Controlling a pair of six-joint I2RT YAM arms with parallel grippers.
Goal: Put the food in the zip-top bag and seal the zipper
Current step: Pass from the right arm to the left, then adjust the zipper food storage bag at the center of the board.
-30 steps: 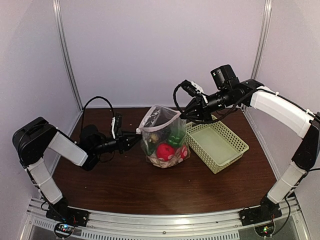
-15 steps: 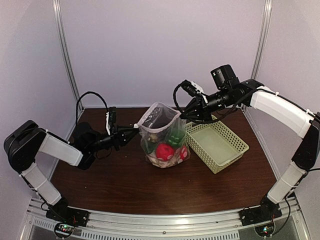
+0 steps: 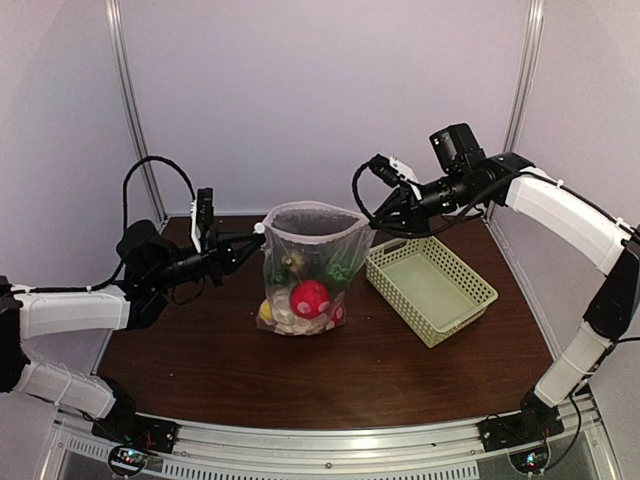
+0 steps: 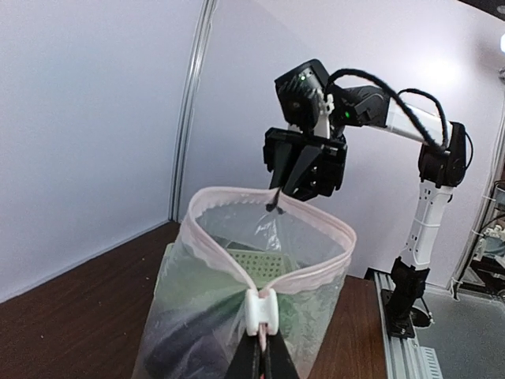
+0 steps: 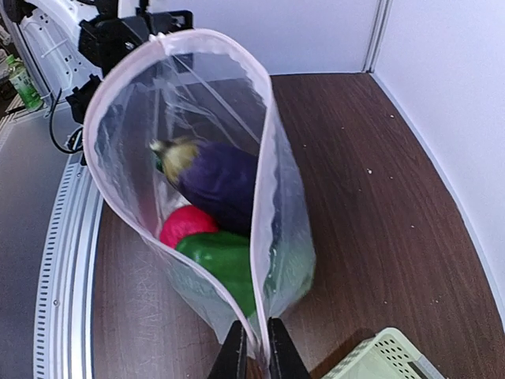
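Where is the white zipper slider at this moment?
The slider sits at the mouth's left end on the zip-top bag in the top view, right at the shut left pincer.

We find the bag (image 3: 300, 255) mid-frame, its mouth wide and reachable from above. The left gripper (image 3: 256, 233) and right gripper (image 3: 368, 224) pinch its two ends, barring both sides. The basket (image 3: 436, 290) crowds the right; the table (image 3: 330, 385) at lower centre gives passing room.
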